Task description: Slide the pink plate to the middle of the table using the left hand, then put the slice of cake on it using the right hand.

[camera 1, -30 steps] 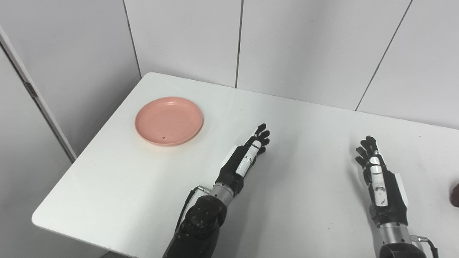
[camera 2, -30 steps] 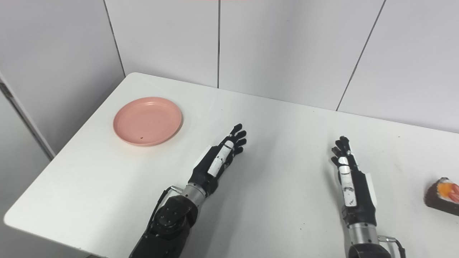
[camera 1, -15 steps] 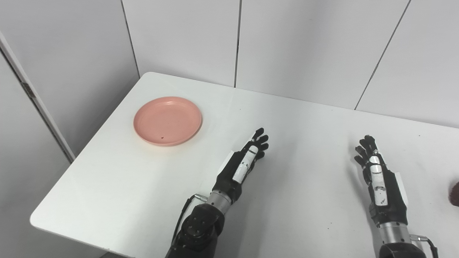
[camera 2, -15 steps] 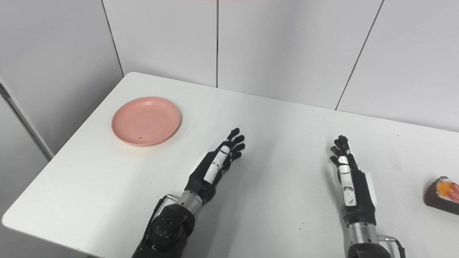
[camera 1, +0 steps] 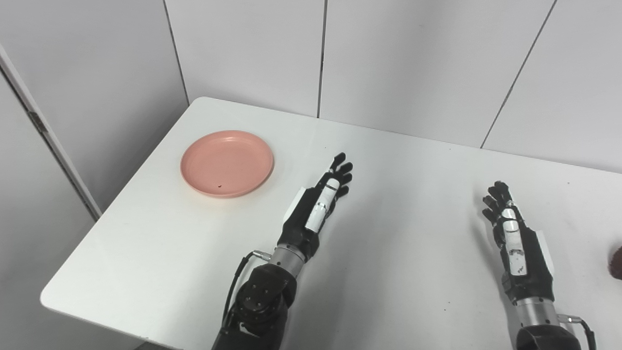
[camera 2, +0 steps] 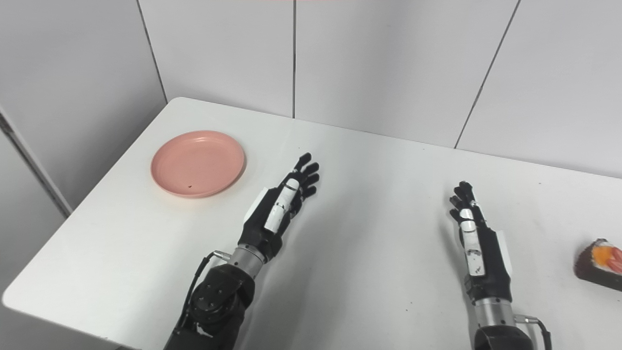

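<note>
The pink plate (camera 1: 227,163) lies empty on the far left part of the white table (camera 1: 398,204). My left hand (camera 1: 318,204) hovers open to the right of the plate, fingers stretched out and pointing away from me, apart from the plate. My right hand (camera 2: 474,233) is open too, fingers up, over the right half of the table. The slice of cake (camera 2: 598,265), dark brown with orange and red topping, sits at the right edge of the right eye view, to the right of my right hand; only a dark sliver of it (camera 1: 617,262) shows in the left eye view.
Grey wall panels (camera 1: 398,63) stand right behind the table's far edge. The table's left edge and rounded front-left corner (camera 1: 48,296) drop off beside the plate.
My left hand has moved up and to the left, closer to the pink plate. The right hand has stayed nearly still. The plate and cake have not moved.
</note>
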Action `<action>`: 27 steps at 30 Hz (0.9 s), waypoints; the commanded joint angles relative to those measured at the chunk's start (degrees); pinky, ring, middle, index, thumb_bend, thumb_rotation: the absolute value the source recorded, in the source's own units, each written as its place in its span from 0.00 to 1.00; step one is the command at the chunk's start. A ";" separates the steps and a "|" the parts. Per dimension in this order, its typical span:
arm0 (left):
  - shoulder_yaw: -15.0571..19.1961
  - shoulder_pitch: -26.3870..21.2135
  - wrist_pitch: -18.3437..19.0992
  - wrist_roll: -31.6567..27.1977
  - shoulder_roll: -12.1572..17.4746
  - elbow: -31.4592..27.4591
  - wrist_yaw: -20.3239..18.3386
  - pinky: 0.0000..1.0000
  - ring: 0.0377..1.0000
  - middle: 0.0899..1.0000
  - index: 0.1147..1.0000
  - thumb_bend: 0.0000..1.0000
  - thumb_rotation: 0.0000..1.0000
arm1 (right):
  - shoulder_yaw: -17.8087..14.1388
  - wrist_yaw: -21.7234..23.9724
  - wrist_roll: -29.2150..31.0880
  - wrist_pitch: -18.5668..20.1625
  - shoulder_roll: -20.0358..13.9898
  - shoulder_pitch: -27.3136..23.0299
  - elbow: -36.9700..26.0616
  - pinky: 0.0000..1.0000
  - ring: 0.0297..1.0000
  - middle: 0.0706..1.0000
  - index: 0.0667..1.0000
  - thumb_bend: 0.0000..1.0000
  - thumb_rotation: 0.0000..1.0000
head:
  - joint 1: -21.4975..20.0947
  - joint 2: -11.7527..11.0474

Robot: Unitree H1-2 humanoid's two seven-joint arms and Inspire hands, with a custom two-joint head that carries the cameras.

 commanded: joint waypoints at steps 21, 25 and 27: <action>8.62 -9.29 3.60 -3.71 2.45 -13.33 5.63 0.99 0.96 0.97 0.96 0.43 1.00 | -0.78 1.71 1.04 -5.60 -2.32 1.61 9.45 0.94 0.94 0.95 0.96 0.30 1.00 | 0.93 -0.01; 10.30 -10.31 3.05 -3.93 3.30 -14.10 6.51 0.99 0.96 0.97 0.96 0.43 1.00 | -0.87 2.17 1.32 -6.57 -2.56 1.20 10.69 0.95 0.94 0.95 0.96 0.32 1.00 | 1.68 -0.07; 11.32 -10.78 2.52 -3.96 3.78 -14.24 7.05 0.99 0.96 0.97 0.96 0.44 1.00 | -0.89 2.39 1.41 -7.45 -2.67 1.07 11.29 0.95 0.94 0.95 0.96 0.32 1.00 | 2.01 -0.15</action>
